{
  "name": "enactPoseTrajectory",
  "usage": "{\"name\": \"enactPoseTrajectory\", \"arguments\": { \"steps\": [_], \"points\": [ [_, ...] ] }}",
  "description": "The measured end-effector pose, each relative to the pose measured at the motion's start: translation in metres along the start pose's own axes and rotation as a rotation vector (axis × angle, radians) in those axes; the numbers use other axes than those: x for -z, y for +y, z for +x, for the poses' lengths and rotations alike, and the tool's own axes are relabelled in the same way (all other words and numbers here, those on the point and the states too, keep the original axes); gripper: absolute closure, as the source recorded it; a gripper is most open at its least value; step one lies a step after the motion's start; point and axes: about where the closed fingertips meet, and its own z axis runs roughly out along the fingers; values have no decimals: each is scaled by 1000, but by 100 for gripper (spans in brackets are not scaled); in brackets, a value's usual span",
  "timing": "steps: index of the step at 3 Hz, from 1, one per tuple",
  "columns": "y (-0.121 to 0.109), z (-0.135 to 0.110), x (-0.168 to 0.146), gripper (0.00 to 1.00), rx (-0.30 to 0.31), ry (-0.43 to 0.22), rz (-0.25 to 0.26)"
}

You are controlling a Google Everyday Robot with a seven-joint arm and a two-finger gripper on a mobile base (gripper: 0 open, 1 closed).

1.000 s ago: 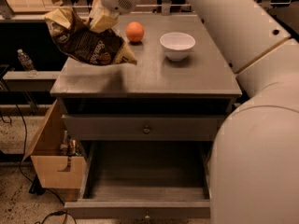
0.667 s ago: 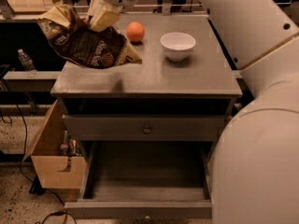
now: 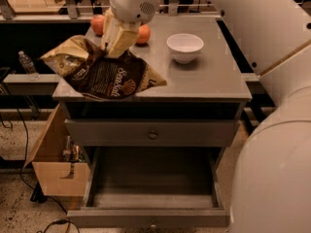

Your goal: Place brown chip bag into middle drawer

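The brown chip bag (image 3: 104, 72) hangs in the air over the front left corner of the grey cabinet top (image 3: 209, 76), tan ends spread to either side, white script facing me. My gripper (image 3: 118, 39) is shut on the bag's upper middle, its pale fingers (image 3: 121, 35) pointing down below the white wrist. The middle drawer (image 3: 151, 188) stands pulled open at the bottom of the cabinet, a wide shallow grey tray with nothing in it, a small knob on its front edge. The bag is above and left of the drawer.
A white bowl (image 3: 184, 46) and two orange fruits (image 3: 143, 34) sit on the cabinet top behind the gripper. A shut knobbed drawer (image 3: 152, 133) is above the open one. A cardboard box (image 3: 56, 164) stands at the cabinet's left. A water bottle (image 3: 26, 62) is at far left. My white arm (image 3: 272, 144) fills the right side.
My gripper has carried the bag toward the cabinet's front edge. A second orange fruit now shows.
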Motion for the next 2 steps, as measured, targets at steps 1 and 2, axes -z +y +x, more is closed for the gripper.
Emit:
{"name": "enactPoseTrajectory", "arguments": {
  "steps": [1,2],
  "points": [
    [24,3,-5,100,-12,-3,-56],
    [41,5,-14,100,-17,-11,-84]
  ]
}}
